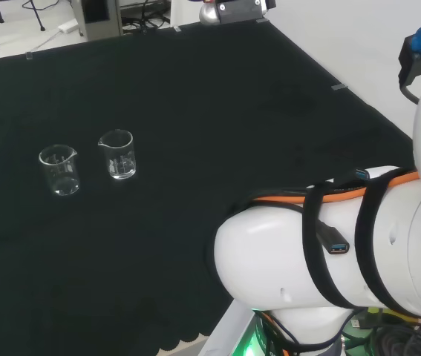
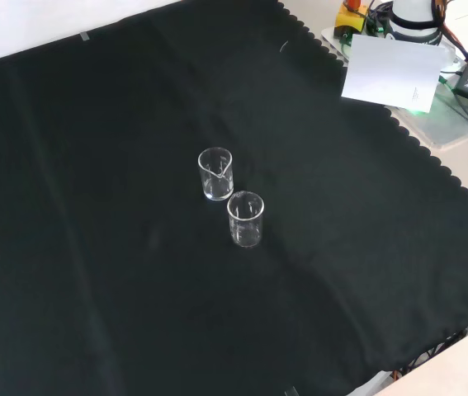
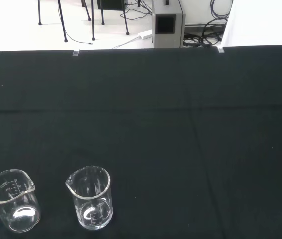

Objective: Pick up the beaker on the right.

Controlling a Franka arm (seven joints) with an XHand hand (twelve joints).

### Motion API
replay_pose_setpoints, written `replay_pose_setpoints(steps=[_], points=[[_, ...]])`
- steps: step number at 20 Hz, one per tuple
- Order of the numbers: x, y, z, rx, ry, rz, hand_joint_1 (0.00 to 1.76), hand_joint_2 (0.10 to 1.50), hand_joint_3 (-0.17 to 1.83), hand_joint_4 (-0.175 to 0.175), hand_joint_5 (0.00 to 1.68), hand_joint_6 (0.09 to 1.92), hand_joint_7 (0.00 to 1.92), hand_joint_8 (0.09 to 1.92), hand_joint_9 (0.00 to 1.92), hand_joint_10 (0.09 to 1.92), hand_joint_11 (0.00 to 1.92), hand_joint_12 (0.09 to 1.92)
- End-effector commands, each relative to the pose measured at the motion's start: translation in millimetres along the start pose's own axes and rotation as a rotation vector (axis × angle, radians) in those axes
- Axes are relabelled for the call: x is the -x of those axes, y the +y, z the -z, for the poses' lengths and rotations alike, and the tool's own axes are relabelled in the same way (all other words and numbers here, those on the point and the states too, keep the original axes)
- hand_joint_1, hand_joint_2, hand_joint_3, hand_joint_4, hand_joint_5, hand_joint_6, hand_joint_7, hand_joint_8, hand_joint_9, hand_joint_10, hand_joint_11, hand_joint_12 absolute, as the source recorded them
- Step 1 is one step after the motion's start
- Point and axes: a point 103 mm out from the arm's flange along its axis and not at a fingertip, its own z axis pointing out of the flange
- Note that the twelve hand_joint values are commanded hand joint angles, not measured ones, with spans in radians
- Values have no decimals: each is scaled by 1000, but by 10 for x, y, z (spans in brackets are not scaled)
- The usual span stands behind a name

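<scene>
Two small clear glass beakers stand upright and empty on the black cloth, a short gap between them. In the head view one beaker (image 1: 118, 154) is the right-hand one and the other beaker (image 1: 60, 170) stands to its left, slightly nearer. In the front view the same pair lies one behind the other: the farther beaker (image 2: 215, 174) and the nearer beaker (image 2: 246, 219). The wrist view looks at them from a distance, with the right beaker (image 3: 91, 197) beside the left beaker (image 3: 14, 200). Both have spouts and printed scales. Nothing touches either one.
The arm's white links (image 1: 329, 252) with black straps and an orange cable fill the head view's lower right. A white sheet (image 2: 394, 73) and cables lie beyond the cloth's scalloped edge (image 2: 432, 157). A grey box (image 3: 167, 22) stands on the floor behind the bench.
</scene>
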Motion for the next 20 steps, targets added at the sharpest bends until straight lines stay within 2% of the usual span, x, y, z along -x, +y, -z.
replay_pose_setpoints(steps=[1,4,11,14,18,20], points=[[-7,4,-1,6,-6,0,166,1223,538,-11,144,236,87,489,157,606,0,904],[-32,17,-3,3,-8,1,115,1336,345,-11,204,87,112,420,162,581,0,893],[17,84,-111,-18,9,0,105,1359,296,-11,220,87,128,405,170,577,0,890],[69,124,-209,-16,22,-4,202,1296,261,-11,207,87,148,410,187,586,0,904],[130,191,-323,31,67,-10,402,1173,235,-20,242,87,214,454,248,617,0,1010],[186,241,-408,43,91,-2,496,1082,304,-24,268,87,242,504,282,630,0,1085]])
